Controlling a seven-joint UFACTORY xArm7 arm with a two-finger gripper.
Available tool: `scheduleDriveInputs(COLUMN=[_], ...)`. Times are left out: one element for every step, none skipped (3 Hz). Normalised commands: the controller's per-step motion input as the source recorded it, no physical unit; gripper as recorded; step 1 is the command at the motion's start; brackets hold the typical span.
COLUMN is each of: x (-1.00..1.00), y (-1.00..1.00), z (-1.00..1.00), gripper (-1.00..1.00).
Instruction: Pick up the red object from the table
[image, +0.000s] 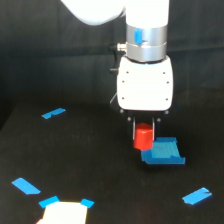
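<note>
The red object (143, 138) is a small orange-red block right under the white gripper body, its top up between the short dark fingers. My gripper (144, 126) points straight down and looks shut on the block. The dark fingers barely stand out from the black table (90, 165). The block's lower end hangs at the left edge of a blue square patch (164, 152). I cannot tell whether the block touches the table or is just above it.
Blue tape pieces lie on the table at the exterior view's left (53, 113), lower left (25, 185) and lower right (197, 196). A bright white patch with blue corners (65, 211) sits at the bottom edge.
</note>
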Motion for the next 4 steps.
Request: scheduleDriveInputs(x=[-0.64,0.16,-0.02,0.06], y=[-0.44,0.06,0.21,0.68], z=[1.00,0.87,0.54,0.90], gripper=[-1.00,-1.00,-1.00,-0.82])
